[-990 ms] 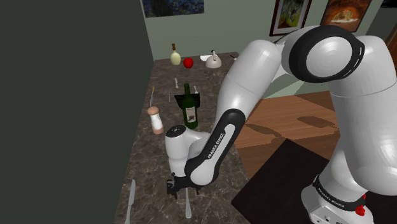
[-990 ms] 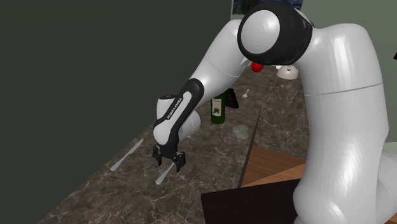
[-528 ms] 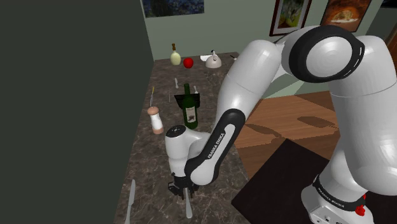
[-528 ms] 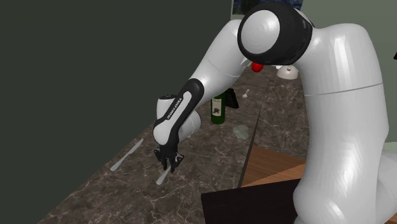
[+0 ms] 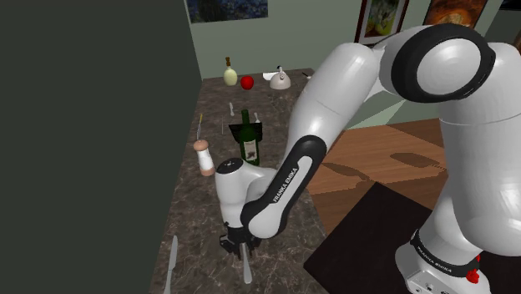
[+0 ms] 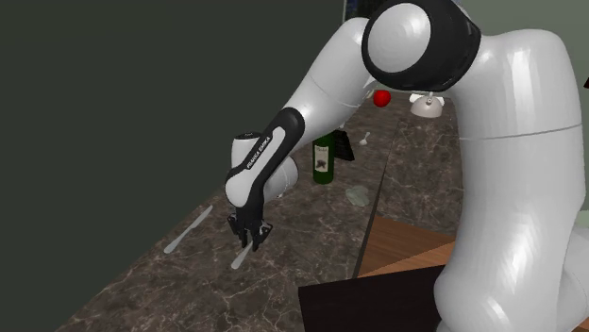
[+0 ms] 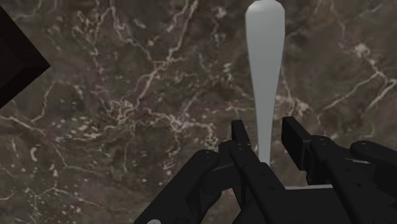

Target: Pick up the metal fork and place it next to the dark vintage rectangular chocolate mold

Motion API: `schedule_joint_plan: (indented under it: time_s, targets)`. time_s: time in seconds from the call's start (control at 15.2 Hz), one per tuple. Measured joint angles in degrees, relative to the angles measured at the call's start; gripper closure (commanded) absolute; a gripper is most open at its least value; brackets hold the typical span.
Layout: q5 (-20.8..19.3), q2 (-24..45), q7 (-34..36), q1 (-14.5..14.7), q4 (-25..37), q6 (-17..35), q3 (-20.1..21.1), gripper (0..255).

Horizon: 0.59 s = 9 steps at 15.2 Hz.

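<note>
A pale grey fork (image 7: 263, 76) is clasped near one end between my black fingers, and its long handle runs away from my gripper (image 7: 264, 141) over the dark marbled counter (image 7: 127, 114). In the shoulder view my gripper (image 5: 238, 246) hangs low at the counter's near end, with the fork (image 5: 246, 272) poking out below it. The second exterior view shows the same grip (image 6: 248, 236) on the fork (image 6: 241, 260). I cannot tell whether the fork is off the surface. The dark rectangular mold (image 5: 258, 129) stands farther back, behind a green wine bottle (image 5: 249, 144).
A pale knife (image 5: 171, 263) lies near the dark green wall, left of my gripper in the shoulder view. A small shaker (image 5: 204, 157) stands mid-counter. A red apple (image 5: 247, 82), a pale flask (image 5: 230, 75) and a kettle (image 5: 280, 79) sit at the far end. The black stand (image 5: 367, 242) borders the counter.
The fingers stood open around the fork a second ago and have shut on it. Since then the arm's upper links have risen a little; the hand has hardly shifted.
</note>
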Motion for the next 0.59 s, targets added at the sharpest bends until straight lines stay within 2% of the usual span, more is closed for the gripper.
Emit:
schedule_joint_plan:
  time_s: [0.59]
  targets:
    - [3.5, -6.2, -1.8, -2.3, -0.4, -5.5, 2.8, 255]
